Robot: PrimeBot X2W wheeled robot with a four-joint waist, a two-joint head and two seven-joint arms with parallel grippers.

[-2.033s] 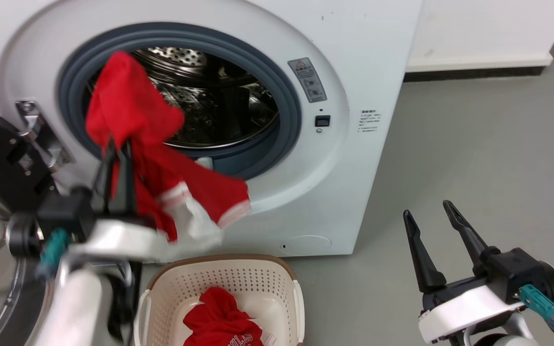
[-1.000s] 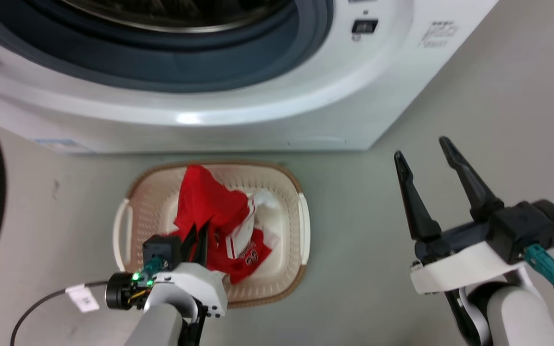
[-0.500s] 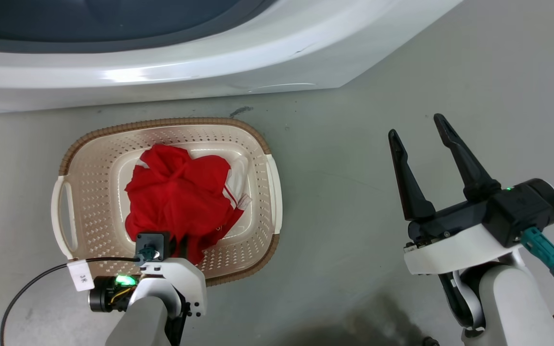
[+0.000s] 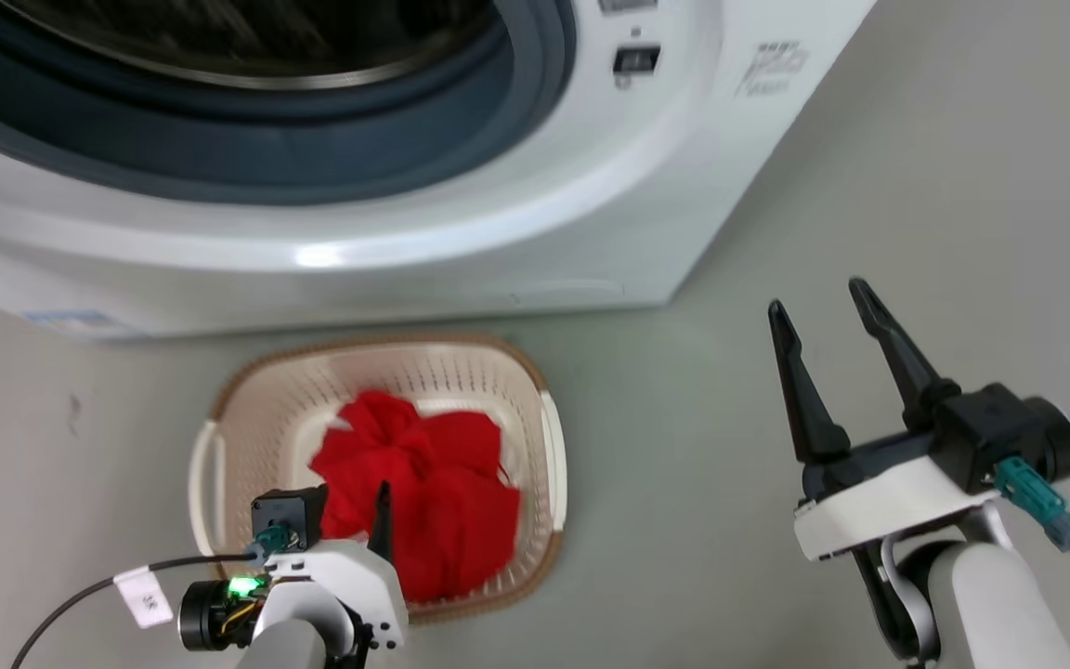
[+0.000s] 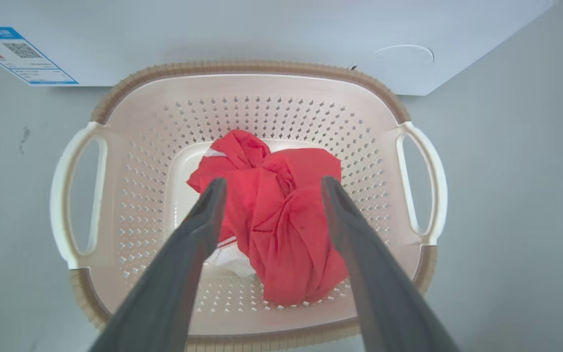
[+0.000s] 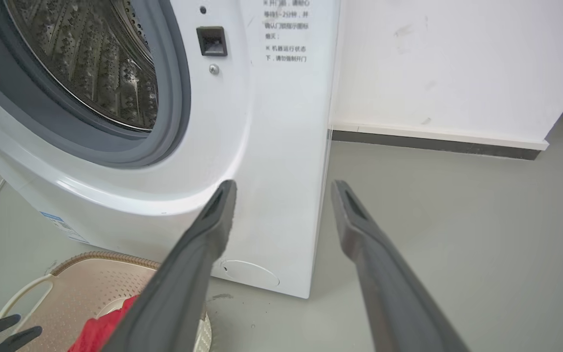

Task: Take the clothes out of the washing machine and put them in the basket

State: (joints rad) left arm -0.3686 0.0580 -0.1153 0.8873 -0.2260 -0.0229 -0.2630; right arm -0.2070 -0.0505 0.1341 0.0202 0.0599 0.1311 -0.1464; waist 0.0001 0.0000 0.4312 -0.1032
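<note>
The left claw [image 5: 272,180] is wide open with nothing between its two fingers. In the left wrist view they straddle the clothes [image 5: 281,220] from above; whether the tips touch the cloth cannot be told. In the head view one dark finger [image 4: 381,516] stands up in front of the red heap, and the other is hidden behind the wrist housing.

The clothes lie crumpled in the bottom of the basket [image 5: 242,66], toward its middle. Plain red folds face up, and a scrap of white [image 5: 227,256] peeks from under the near edge; whether it is trim or another piece is hard to make out. The near rim of the basket is partly covered by the fingers in the wrist view and by the left arm in the head view.

The basket stands on the grey floor [image 4: 916,186] just in front of the washing machine [image 4: 498,232]. The machine's top is cut off; the lower arc of its grey door ring [image 6: 174,98] and part of the steel drum [image 6: 91,63] show.

The right claw [image 4: 816,297] hangs well to the right of the basket, over bare floor, its fingers spread apart and gripping nothing. In the right wrist view its left finger covers part of the basket and the red cloth at the bottom edge.
</note>
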